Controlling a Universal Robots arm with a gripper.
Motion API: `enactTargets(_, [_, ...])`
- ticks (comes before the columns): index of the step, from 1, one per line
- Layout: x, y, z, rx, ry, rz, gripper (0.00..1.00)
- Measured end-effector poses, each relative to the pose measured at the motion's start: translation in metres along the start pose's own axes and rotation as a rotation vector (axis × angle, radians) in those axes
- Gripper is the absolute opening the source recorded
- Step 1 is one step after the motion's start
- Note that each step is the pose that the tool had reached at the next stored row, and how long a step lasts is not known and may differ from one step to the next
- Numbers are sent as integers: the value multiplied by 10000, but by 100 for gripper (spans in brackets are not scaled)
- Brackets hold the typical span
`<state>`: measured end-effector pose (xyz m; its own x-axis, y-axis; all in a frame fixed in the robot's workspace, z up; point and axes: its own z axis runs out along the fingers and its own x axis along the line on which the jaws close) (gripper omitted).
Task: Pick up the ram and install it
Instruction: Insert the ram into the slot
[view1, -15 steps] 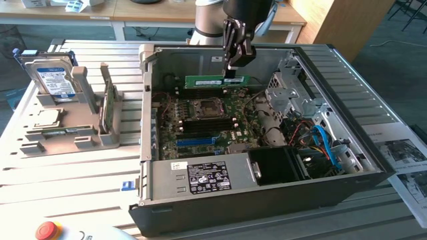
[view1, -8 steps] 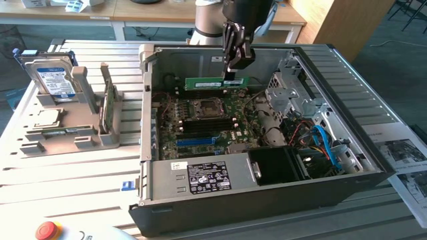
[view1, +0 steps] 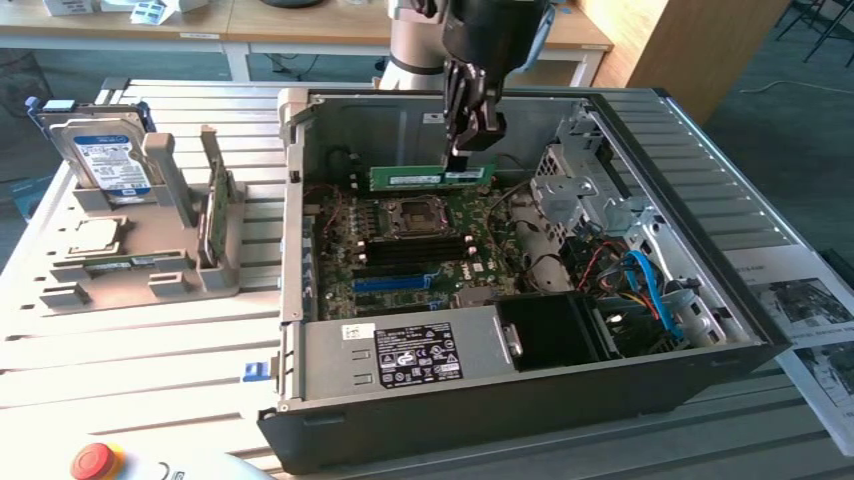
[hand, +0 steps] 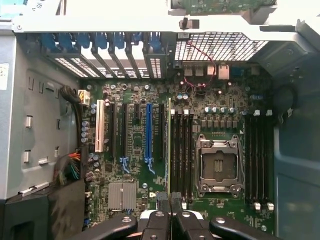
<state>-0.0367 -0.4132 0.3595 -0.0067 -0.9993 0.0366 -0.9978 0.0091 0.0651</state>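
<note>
My gripper reaches down into the open computer case and is shut on the ram, a long green stick with a white label. The stick hangs level above the motherboard, between the CPU socket and the blue slot. In the wrist view the ram shows edge-on as a thin line running out from between the fingertips of the gripper. It lies beside and parallel to the black memory slots next to the CPU socket. More slots flank the socket's other side.
A grey fixture at the exterior view's left holds a silver hard drive and an upright green card. Inside the case, a metal drive cage and blue cables crowd the exterior view's right. A red stop button sits near the front.
</note>
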Motion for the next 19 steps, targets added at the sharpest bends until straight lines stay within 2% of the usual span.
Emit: enactTargets(19, [-13, -23, 345, -5, -9, 132, 12])
